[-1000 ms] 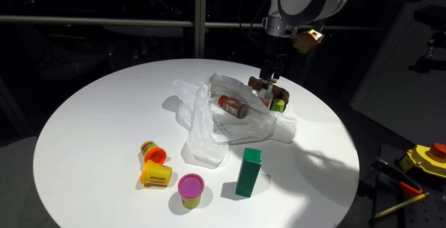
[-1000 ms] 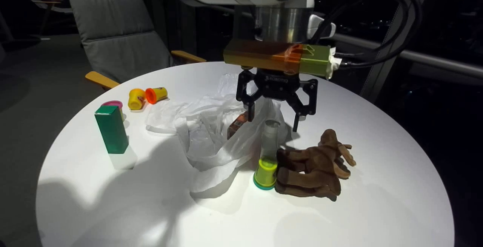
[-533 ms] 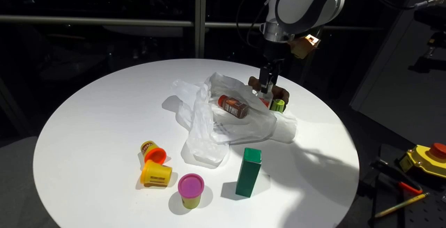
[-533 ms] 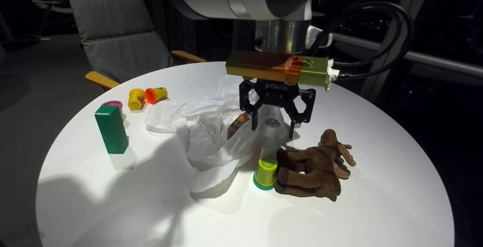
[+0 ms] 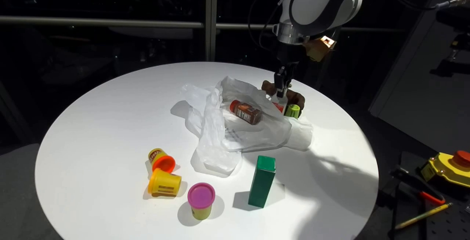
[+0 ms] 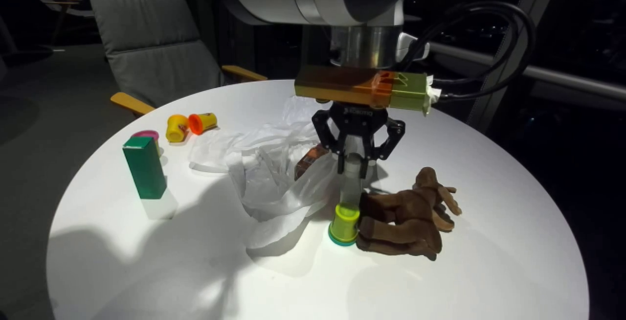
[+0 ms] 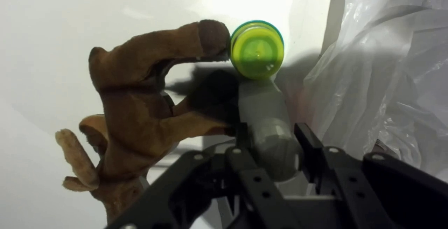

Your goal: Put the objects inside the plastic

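Above the fingers [image 6: 341, 163], the black housing [image 6: 359, 113] reads ROBOTIQ. White lettering on the red-capped bottle [image 5: 246, 112] lying among folds of the plastic bag [image 5: 264, 133] is not legible, nor is the label on a tipped yellow tub [image 5: 161, 160]. The clear bottle [image 6: 350, 192] stands upright on the surface [image 5: 99, 133], outside the bag, beside the green tub [image 6: 345, 224] and the brown plush [image 6: 413, 207]. Its upper part is between the fingers, which are partly closed; whether they press on it cannot be told. Compared with a second earlier, the fingers are lower and much closer together; bag, tubs and plush are unmoved.
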You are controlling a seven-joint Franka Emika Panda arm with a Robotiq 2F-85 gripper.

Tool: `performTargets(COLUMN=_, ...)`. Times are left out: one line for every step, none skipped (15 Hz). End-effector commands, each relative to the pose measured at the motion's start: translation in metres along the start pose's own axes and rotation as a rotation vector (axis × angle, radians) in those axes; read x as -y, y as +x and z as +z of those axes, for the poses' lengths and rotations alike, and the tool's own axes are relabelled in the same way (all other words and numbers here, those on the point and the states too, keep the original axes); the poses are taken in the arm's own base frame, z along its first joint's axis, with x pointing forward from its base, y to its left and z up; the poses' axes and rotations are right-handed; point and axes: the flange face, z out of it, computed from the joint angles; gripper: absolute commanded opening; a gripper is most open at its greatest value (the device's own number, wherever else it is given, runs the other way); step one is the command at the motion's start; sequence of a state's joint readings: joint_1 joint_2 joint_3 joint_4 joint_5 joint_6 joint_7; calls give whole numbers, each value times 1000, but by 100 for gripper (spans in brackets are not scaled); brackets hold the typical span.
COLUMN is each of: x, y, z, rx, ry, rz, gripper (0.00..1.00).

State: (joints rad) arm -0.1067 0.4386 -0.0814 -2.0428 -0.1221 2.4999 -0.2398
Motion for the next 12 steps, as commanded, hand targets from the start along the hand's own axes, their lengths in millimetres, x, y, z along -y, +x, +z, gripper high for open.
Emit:
performTargets(x=-6, y=5, z=-9, rx=15, ry=-4, rz=24, gripper=12)
performTargets(x=-7, y=4, z=-15, rx=21, ry=-8, rz=40, gripper=12)
performTargets(x=-9, y=4, z=-28, rx=28, ry=-15, rz=72, gripper=12)
performTargets(x=-11, y=4, z=-40, rx=30, ry=-27, rz=100, gripper=12)
performTargets(x=-12, y=3, z=-56, rx=29, ry=-30, rz=130, gripper=12)
performTargets(x=-11, y=3, z=-68, rx=29, ry=-25, rz=149, gripper=12)
performTargets(x=-8, y=3, z=-84, rx=23, ry=-19, rz=158, gripper=12)
performTargets(x=-4, y=3, z=-99, rx=14, ry=-30, rz=168, gripper=12)
performTargets(x=1, y=3, z=-111, rx=10, ry=-42, rz=171, gripper=12)
performTargets(x=7, y=2, z=-124, rx=9, ry=-44, rz=173, gripper=12)
performTargets(x=18, y=0, z=-134, rx=12, ry=-42, rz=155, gripper=12)
performTargets(x=29, y=0, z=-142, rx=15, ry=-32, rz=131, gripper=12)
